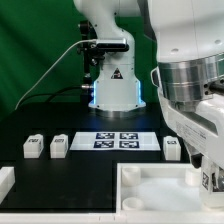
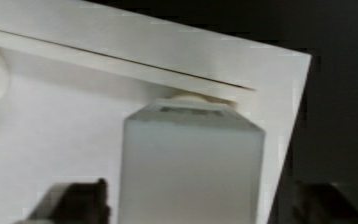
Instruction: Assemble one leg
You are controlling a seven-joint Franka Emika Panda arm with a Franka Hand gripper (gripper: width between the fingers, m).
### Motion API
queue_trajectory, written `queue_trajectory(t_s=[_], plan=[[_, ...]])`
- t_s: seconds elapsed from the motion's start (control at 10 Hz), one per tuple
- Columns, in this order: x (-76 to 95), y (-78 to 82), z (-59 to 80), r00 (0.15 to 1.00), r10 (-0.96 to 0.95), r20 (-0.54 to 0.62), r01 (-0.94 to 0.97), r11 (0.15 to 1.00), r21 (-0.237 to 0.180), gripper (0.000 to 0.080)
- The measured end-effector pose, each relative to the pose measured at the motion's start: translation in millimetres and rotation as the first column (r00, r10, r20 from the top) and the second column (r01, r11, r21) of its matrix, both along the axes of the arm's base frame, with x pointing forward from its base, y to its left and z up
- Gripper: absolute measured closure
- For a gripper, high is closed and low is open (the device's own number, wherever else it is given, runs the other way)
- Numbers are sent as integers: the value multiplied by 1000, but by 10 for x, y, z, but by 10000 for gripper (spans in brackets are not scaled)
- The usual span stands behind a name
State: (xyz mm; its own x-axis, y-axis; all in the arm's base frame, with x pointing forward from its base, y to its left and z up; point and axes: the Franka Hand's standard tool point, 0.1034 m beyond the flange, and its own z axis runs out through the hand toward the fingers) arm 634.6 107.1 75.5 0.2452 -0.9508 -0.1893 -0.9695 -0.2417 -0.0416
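Note:
My gripper (image 2: 194, 205) is opening around one leg (image 2: 190, 160), a stubby white block that stands between the two dark fingers (image 2: 78, 203). The leg's far end with its small peg (image 2: 194, 98) meets the large white tray-like piece (image 2: 87, 120) near a corner by its raised rim. In the exterior view the gripper (image 1: 205, 172) hangs over the tray piece's right end (image 1: 150, 185), and the leg's tag (image 1: 207, 181) shows below it. Three more legs lie on the table: two at the exterior view's left (image 1: 33, 147) (image 1: 59, 146) and one at its right (image 1: 172, 149).
The marker board (image 1: 120, 140) lies in the middle behind the tray piece. The robot's base (image 1: 112, 85) stands at the back. A white block (image 1: 5, 181) sits at the exterior view's left edge. The table is black.

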Motion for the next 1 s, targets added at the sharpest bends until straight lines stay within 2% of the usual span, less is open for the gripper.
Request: queue_trajectory(t_s=[0.1,0.2,0.3,0.4,0.6,0.7,0.8,0.9,1.0], plan=[[-2,10,-2,998,60,11,-60,998,-3,184],[-12,77,2,984,176,29,-176,984,-22,184],[-27,168,19,928,370,53,-368,929,-47,156],[-46,232,17,808,584,77,-580,812,-71,151],[-40,196,10,727,680,93,-676,733,-81,150],[-51,164,-12,591,802,93,-795,598,-103,150],[-65,101,-63,421,904,74,-895,428,-125,150],[-48,66,-73,295,953,74,-943,303,-137,150],[-51,83,-73,364,928,75,-919,371,-130,150]])
